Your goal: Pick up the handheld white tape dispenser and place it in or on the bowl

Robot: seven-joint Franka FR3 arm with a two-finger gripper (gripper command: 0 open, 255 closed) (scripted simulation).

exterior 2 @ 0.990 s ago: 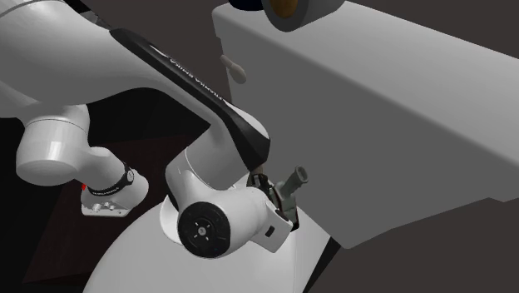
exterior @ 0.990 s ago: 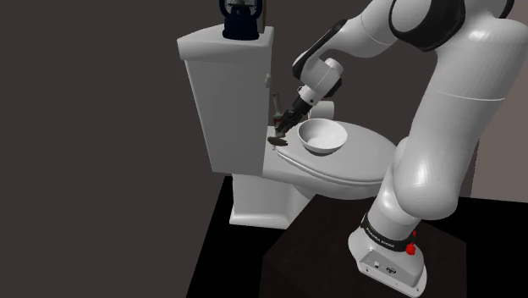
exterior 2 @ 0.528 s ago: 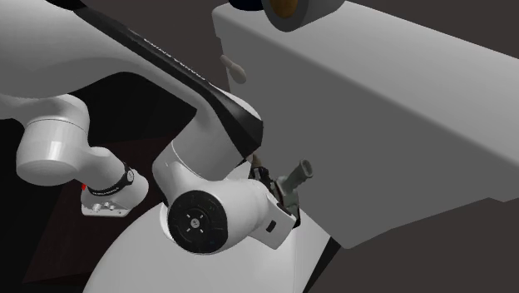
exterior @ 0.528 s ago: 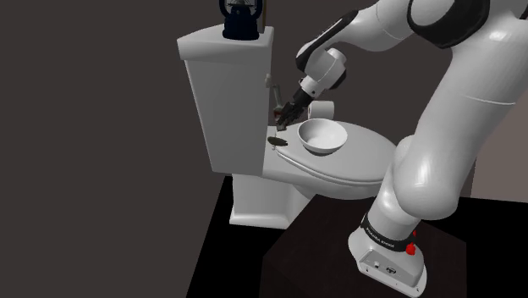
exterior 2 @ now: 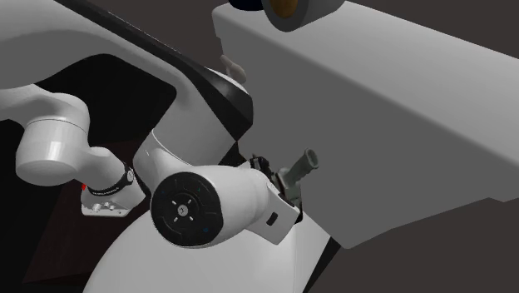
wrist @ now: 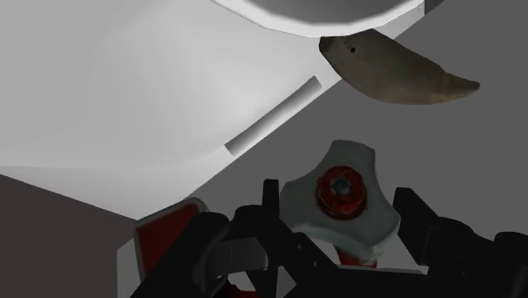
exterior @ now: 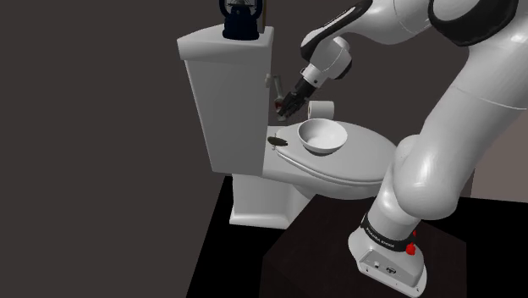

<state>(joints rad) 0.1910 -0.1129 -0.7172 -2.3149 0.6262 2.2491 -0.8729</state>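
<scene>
My black gripper [exterior: 283, 105] hangs above the back of the toilet lid [exterior: 355, 165], close to the tank's front, shut on the tape dispenser [exterior: 274, 88]. The dispenser is grey with red parts. In the wrist view its three-lobed grey wheel with a red hub [wrist: 340, 191] sits clasped between my fingers [wrist: 269, 201]. From the second exterior view its grey handle [exterior 2: 301, 166] sticks out past the hand toward the tank. The white bowl [exterior: 321, 135] stands upright on the lid, just below the gripper and toward the shoulder view's right.
A small dark brown flat piece [exterior: 277, 140] lies on the lid beside the bowl. The tall white tank [exterior: 224, 93] carries a dark blue object [exterior: 241, 17] and a grey roll [exterior 2: 295, 10]. A white roll [exterior: 321, 108] stands behind the bowl. My stand [exterior: 389, 254] is at the lower right.
The gripper has risen from just above the lid to well above it, carrying the dispenser up along the tank's front. The bowl and the brown piece have stayed put.
</scene>
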